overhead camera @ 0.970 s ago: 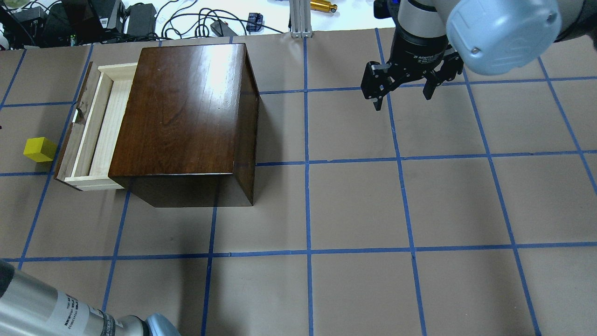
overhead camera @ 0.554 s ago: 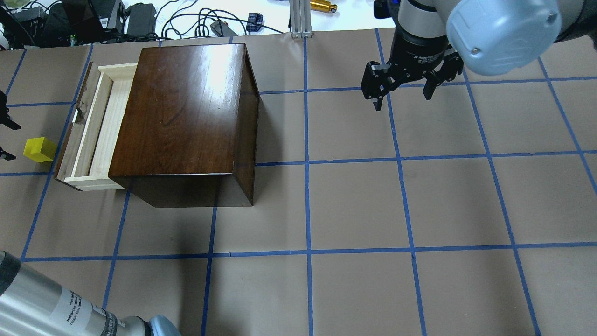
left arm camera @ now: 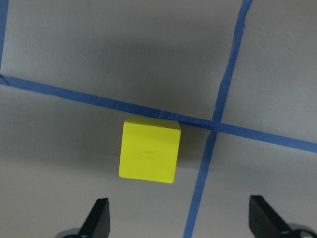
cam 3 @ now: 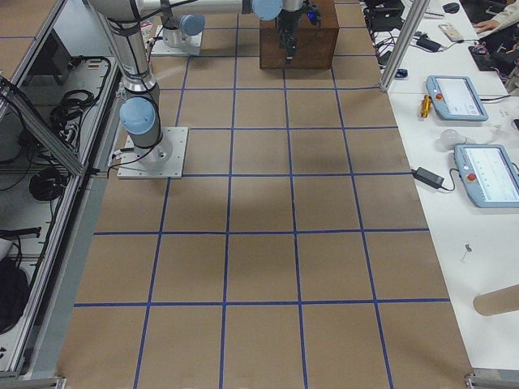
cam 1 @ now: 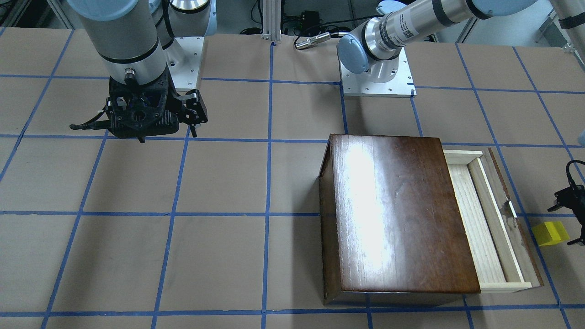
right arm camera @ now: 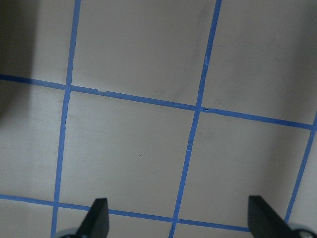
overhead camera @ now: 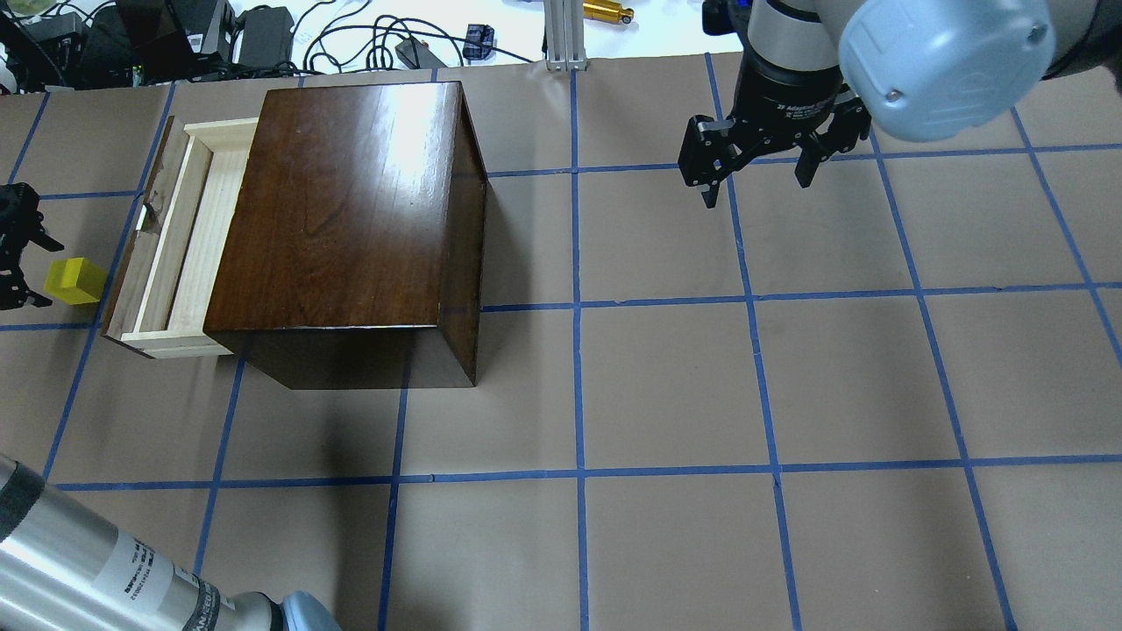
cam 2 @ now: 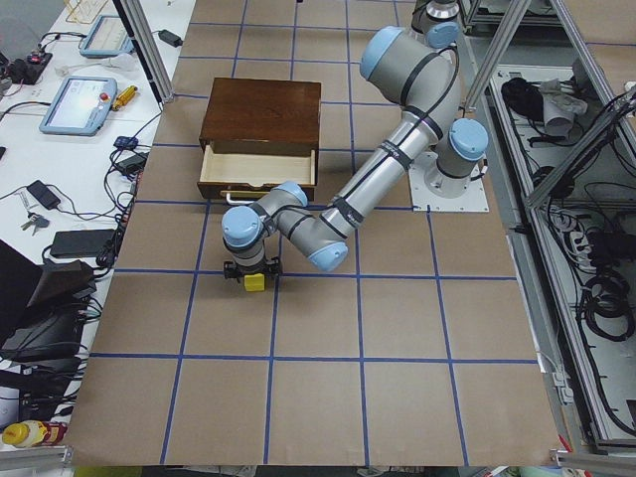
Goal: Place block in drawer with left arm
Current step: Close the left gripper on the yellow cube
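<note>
Pincer [left arm camera: 179,210] (left, spread) low beside block [left arm camera: 149,156]

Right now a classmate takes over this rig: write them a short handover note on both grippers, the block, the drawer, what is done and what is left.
Left gripper open, empty, hovering by the block, no grip yet.
Right gripper open, empty, far from the wooden box.
Block on the table in front of the drawer.
Drawer pulled out of the box, empty.
Done: drawer open. Left: grasp block, lift, release into drawer.
</note>
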`<state>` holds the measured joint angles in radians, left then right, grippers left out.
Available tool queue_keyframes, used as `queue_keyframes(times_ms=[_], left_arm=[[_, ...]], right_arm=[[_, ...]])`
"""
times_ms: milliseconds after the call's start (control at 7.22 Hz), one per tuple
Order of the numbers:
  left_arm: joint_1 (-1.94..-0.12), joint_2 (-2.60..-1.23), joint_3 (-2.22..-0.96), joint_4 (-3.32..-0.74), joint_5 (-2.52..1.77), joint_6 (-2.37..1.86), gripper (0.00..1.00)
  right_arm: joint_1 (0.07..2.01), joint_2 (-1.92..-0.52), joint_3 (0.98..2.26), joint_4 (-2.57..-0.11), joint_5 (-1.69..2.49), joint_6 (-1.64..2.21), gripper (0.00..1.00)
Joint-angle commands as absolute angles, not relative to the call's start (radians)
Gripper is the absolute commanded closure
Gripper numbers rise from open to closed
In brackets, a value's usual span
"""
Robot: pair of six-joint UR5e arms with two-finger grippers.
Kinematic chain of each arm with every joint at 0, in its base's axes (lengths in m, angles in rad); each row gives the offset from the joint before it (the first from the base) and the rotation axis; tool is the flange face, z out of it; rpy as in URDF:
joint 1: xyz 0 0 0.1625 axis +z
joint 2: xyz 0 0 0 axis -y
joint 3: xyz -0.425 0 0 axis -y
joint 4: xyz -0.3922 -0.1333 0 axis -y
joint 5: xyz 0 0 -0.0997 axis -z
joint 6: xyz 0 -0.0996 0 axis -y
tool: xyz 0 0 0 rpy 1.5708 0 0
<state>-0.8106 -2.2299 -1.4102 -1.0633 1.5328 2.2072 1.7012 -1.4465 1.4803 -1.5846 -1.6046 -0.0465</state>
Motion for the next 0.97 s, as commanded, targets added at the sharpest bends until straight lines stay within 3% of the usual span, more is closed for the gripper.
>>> queue_keyframes(times_ms=[0, 831], left_arm=[[-0.810, -2.256, -1.411, -1.037, 1.509, 2.209, 0.00], [-0.815, -2.286, -1.413, -1.008, 1.506, 2.207, 0.00]], right_arm=[[1.701, -1.447, 1.480, -1.585, -1.605, -0.046, 0.00], [1.701, -1.447, 1.480, -1.585, -1.603, -0.046, 0.00]])
